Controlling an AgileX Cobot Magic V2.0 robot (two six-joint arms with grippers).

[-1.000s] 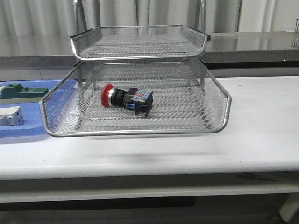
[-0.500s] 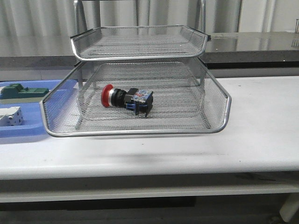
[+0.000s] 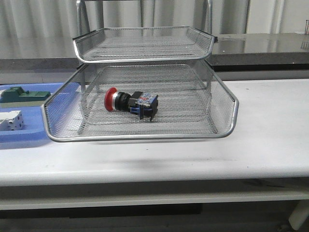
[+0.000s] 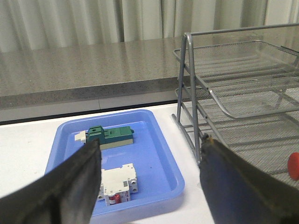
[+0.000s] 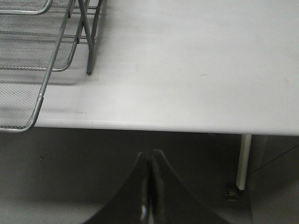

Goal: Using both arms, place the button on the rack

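Nothing moved: button on its side in rack tray

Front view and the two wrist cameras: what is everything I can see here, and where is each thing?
Silver wire-mesh letter-tray rack: one, silver, middle of the white table.
Red-headed push-button switch with black and blue body: one, lying on its side in the pulled-out lower tray.
Shallow blue plastic tray: one, blue, left of the rack.
Green flat part: one, in the blue tray's far half.
White block part: one, in the blue tray's near half.
White table: one.
Left gripper: black, jaws open.
Right gripper: black, jaws shut, empty.
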